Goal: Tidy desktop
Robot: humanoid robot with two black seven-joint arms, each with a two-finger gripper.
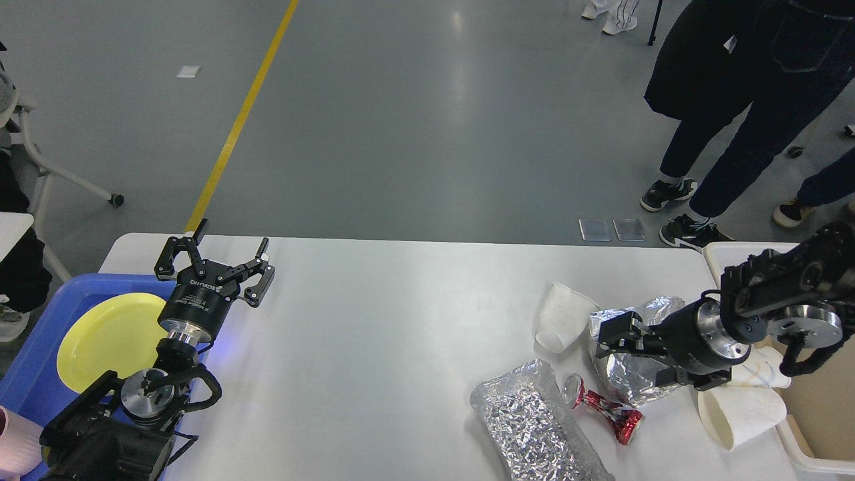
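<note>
The white desktop (401,334) holds litter on its right side. There lie a tipped white paper cup (561,317), a crumpled foil tray (628,374), a foil bag (534,427), a crushed red can (604,409) and two more tipped paper cups (738,414) (765,371). My right gripper (634,351) is well above the foil tray, jaws open. My left gripper (215,257) is open and empty above the desktop's far left, beside the blue tray.
A blue tray (33,361) with a yellow plate (107,337) sits at the left edge, with a pink cup (13,447) at its near corner. A beige tub (718,252) stands at the right edge. People stand on the floor beyond the far right corner.
</note>
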